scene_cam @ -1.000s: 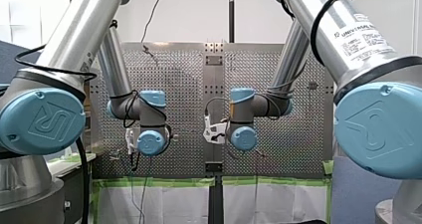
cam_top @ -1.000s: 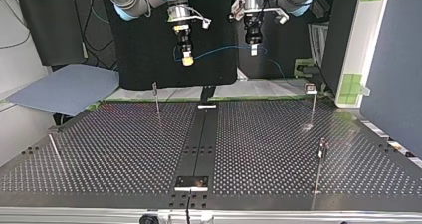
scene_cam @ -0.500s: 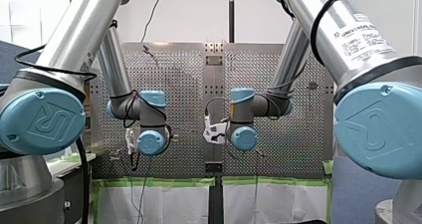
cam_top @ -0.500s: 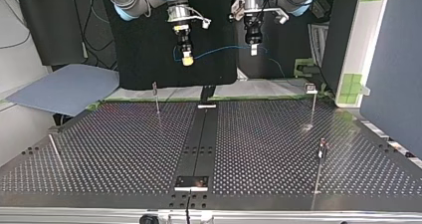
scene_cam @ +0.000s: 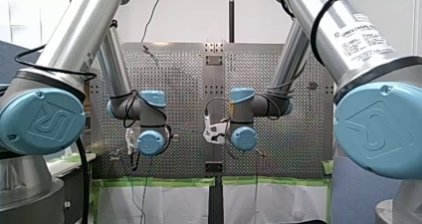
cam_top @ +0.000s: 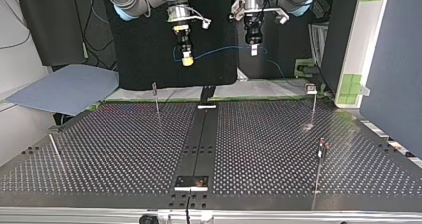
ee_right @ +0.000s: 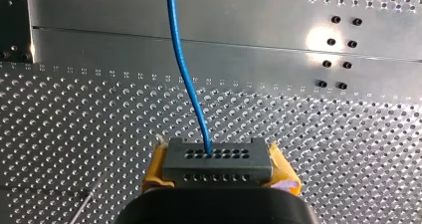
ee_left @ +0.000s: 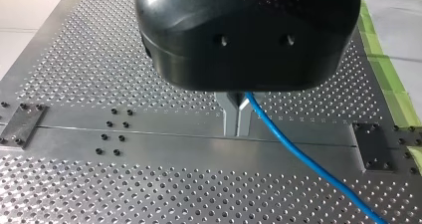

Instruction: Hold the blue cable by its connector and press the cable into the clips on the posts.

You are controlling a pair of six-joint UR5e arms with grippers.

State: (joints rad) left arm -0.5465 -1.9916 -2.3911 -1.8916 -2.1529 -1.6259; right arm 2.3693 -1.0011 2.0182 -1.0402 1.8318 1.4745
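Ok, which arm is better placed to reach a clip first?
Probably right: my right gripper, shut on the connector, hangs closest to a post, the far one at the top view's left. My left gripper pinches the blue cable farther from any post.

Perforated table [ee_right: 348,149] — bright brushed metal; blue cable [ee_right: 172,15] — smooth, glossy.

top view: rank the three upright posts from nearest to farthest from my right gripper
1. Left post, at the view's left, on the side of my right gripper.
2. Far right post, at the back, view's right.
3. Near right post, closest to the camera.
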